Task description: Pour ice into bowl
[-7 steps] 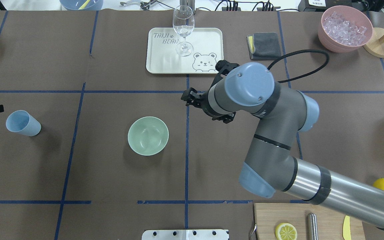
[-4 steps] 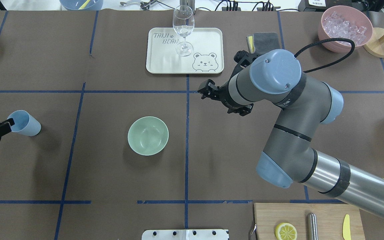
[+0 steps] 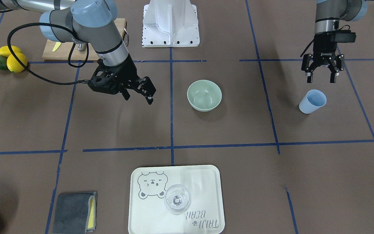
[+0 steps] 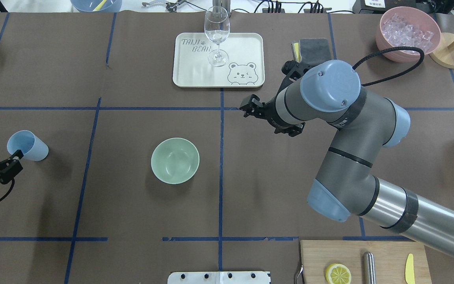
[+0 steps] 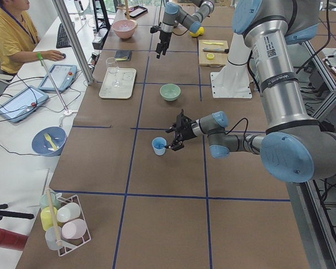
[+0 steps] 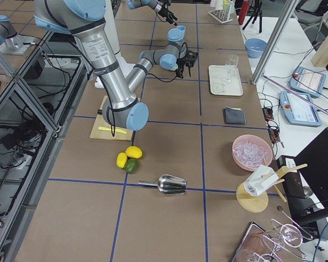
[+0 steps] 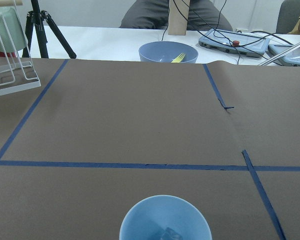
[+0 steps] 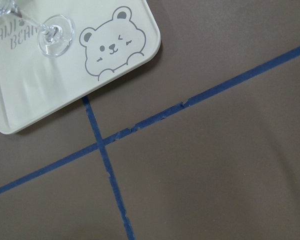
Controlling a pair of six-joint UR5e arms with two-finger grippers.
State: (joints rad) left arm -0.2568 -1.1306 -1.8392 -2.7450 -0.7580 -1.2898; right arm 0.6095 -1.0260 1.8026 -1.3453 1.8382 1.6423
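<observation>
You have both grippers spread: left gripper (image 3: 320,79) just beside the blue cup (image 3: 312,101), right gripper (image 3: 138,96) well apart from the bowl (image 3: 204,95).

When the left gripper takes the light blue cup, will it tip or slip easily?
The light blue cup looks smooth and tapered, so a grip may slip on its wall. It seems to stand on a base narrower than its rim, so a push near the rim would probably tip it. It looks nearly empty, so it is likely light.
</observation>
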